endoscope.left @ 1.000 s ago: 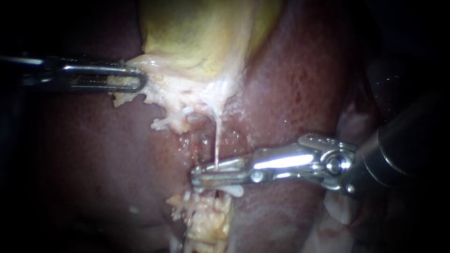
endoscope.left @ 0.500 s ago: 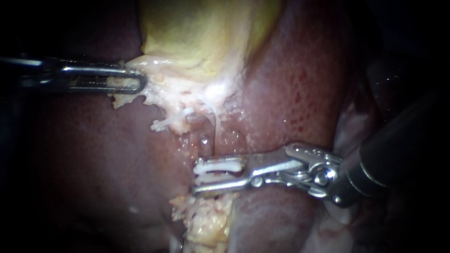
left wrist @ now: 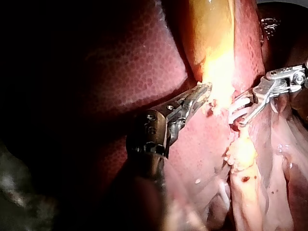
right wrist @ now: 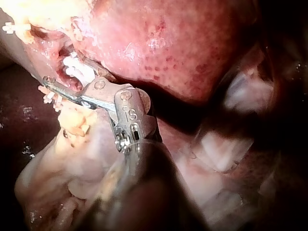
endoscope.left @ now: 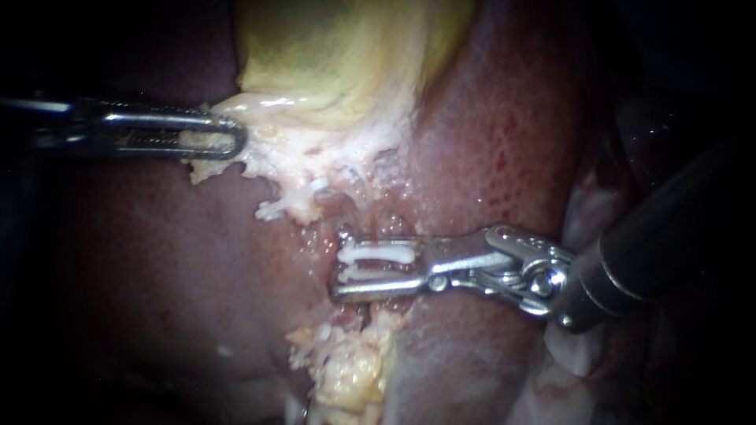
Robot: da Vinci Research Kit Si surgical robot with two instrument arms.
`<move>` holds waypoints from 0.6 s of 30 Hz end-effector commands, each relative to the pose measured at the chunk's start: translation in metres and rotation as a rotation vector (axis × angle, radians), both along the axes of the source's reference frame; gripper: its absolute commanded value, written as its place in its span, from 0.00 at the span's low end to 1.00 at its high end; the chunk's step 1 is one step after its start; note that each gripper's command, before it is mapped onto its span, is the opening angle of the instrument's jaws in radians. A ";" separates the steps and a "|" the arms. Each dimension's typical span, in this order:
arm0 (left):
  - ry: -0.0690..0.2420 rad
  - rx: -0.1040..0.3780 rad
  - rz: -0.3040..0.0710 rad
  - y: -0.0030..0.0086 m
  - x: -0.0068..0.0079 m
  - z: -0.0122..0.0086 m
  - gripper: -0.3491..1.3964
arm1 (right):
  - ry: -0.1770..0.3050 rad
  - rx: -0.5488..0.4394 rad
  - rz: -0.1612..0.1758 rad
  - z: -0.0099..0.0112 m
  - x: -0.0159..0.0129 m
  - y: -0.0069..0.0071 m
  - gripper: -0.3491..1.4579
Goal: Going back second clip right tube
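While my right instrument (endoscope.left: 339,273) holds its jaws apart, a white ridged clip (endoscope.left: 378,254) lies between them, against the upper one, over wet red liver (endoscope.left: 488,142) below the yellow gallbladder (endoscope.left: 331,55). My left instrument (endoscope.left: 236,138) clamps that sac's frayed pale tissue (endoscope.left: 291,157); a crumbly yellow lump (endoscope.left: 350,370) sits beneath the clip

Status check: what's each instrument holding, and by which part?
Left instrument grips the pale ragged tissue under the yellow gallbladder, at its left edge. Right instrument holds nothing: jaws open, white plastic clip between them.
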State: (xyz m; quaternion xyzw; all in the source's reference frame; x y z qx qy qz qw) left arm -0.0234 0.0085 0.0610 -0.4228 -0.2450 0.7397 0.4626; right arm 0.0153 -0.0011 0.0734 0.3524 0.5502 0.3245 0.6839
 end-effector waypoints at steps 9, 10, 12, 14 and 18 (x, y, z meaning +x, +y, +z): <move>0.000 0.000 0.000 0.0000 0.0000 0.0000 0.00 | -0.056 0.094 -0.008 0.0010 -0.0006 -0.0003 0.47; 0.000 0.000 0.000 0.0000 0.0001 0.0000 0.00 | -0.056 0.094 -0.008 0.0011 -0.0008 -0.0003 0.47; 0.000 -0.005 0.003 0.0000 0.0001 0.0000 0.00 | -0.059 0.117 -0.003 0.0012 -0.0010 -0.0002 0.47; 0.000 -0.005 0.003 0.0000 0.0001 0.0000 0.00 | -0.063 0.140 0.002 0.0013 -0.0011 -0.0001 0.47; 0.000 -0.005 0.004 0.0000 0.0001 0.0000 0.00 | -0.062 0.140 0.001 0.0014 -0.0014 -0.0001 0.47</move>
